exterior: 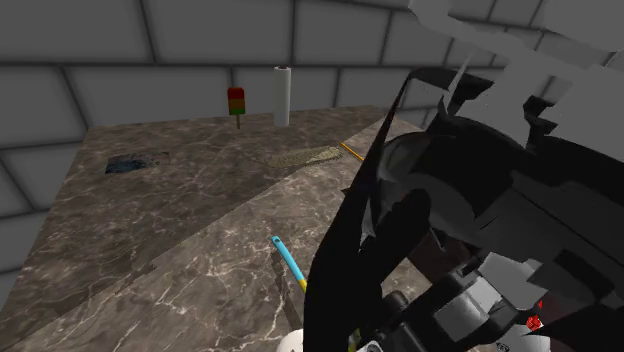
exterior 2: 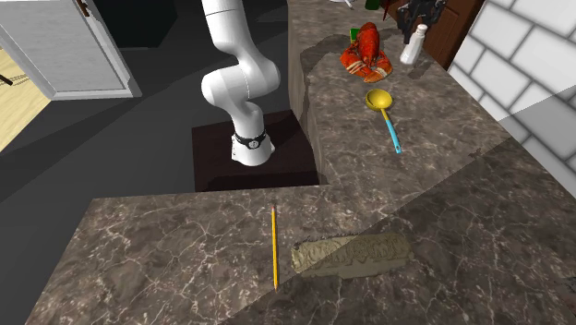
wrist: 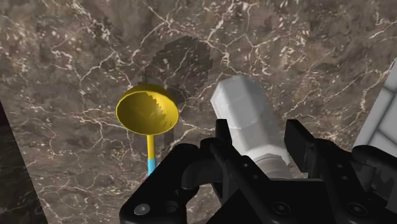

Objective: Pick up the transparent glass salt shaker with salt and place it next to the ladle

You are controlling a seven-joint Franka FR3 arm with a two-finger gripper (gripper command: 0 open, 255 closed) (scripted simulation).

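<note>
The pincer [wrist: 261, 139] is closed on the salt shaker [wrist: 245, 108], a pale, faceted bottle clasped between both fingers. The shaker hangs tilted just beside the ladle's [wrist: 147, 111] yellow bowl and looks to be clear of the counter [wrist: 76, 51]. The carry seems nearly done, and the setting down is not yet made. Next, the shaker should be righted and lowered onto bare counter near the ladle's bowl, without touching it or the red lobster [exterior 2: 367, 51] just past the bowl. Then the pincer should open.
</note>
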